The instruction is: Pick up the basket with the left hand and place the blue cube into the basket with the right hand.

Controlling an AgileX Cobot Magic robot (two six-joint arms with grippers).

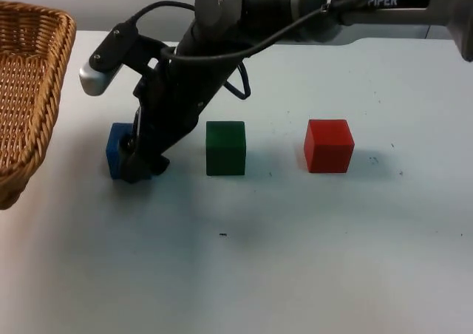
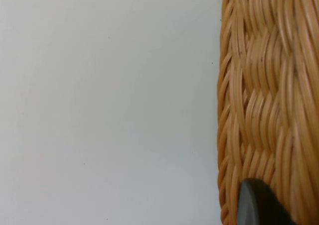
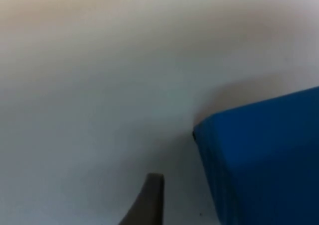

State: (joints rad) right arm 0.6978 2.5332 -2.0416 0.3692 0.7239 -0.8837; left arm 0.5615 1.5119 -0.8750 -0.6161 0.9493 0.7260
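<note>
The basket (image 1: 29, 90) looks already lifted by the left gripper (image 2: 259, 205), grip unclear. The right gripper (image 1: 140, 168) is down at the blue cube (image 1: 117, 151), one finger (image 3: 147, 200) just beside it; closure unclear. Cube still on table.

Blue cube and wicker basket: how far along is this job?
Done: the woven wicker basket appears raised at the table's left, its rim by the left end effector. In hand: the right end effector is down at the blue cube, which sits on the white table; grip unconfirmed. Left: lift the cube and place it in the basket.
</note>
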